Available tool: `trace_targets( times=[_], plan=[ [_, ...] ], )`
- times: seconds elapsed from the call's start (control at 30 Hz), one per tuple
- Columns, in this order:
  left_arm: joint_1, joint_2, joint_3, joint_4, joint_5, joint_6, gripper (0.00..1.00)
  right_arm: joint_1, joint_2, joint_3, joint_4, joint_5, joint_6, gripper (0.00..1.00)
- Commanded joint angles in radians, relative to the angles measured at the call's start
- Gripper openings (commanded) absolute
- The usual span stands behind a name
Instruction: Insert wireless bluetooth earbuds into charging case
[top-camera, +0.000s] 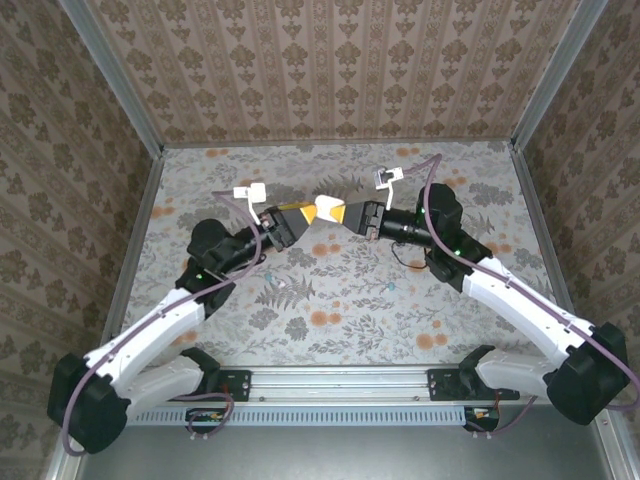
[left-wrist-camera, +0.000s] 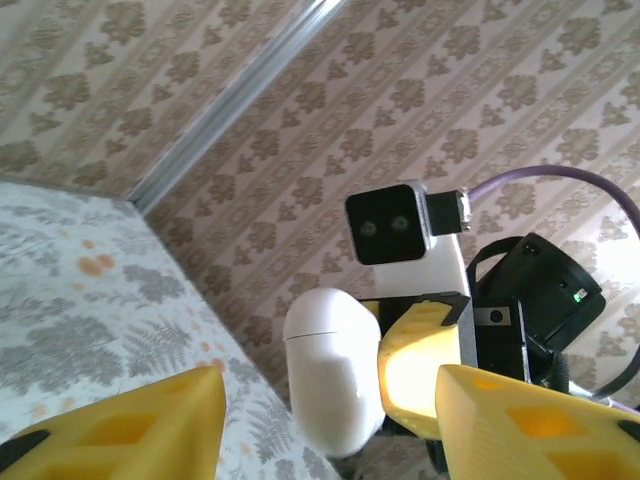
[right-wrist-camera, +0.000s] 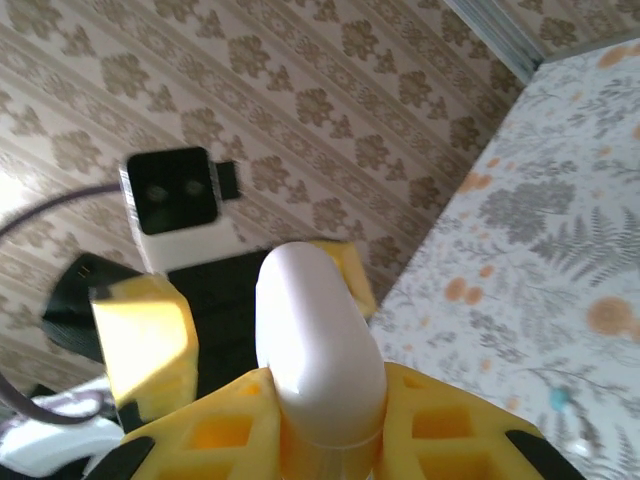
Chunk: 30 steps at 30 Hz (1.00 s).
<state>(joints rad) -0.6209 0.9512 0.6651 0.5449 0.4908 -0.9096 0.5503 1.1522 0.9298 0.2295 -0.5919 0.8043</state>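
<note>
White glossy charging case, closed, clamped aloft in right gripper; white earbud lies on floral table.

A smooth, glossy plastic finish is shown by the white rounded charging case. The yellow claw fingers are seen as matt plastic. The floral-printed tabletop is finished matt, and the silver rail is made of ribbed metal.

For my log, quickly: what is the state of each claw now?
Left claw: open, holding nothing.
Right claw: closed on the charging case.
</note>
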Motion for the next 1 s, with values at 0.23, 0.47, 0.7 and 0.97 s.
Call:
trace_targets(
  times=[0.23, 0.47, 0.7, 0.97],
  plan=[
    [0.082, -0.187, 0.092, -0.488, 0.083, 0.442, 0.67, -0.012, -0.071, 0.047, -0.333, -0.075, -0.451, 0.19],
    [0.073, -0.186, 0.094, -0.454, 0.297, 0.58, 0.72, -0.01, -0.108, 0.005, -0.311, -0.119, -0.556, 0.18],
    [0.021, -0.1, 0.057, -0.204, 0.457, 0.459, 0.7, -0.009, -0.135, -0.024, -0.242, -0.142, -0.554, 0.17],
    [-0.03, -0.034, 0.073, -0.172, 0.371, 0.411, 0.69, 0.002, -0.134, -0.041, -0.199, -0.151, -0.531, 0.17]
  ],
)
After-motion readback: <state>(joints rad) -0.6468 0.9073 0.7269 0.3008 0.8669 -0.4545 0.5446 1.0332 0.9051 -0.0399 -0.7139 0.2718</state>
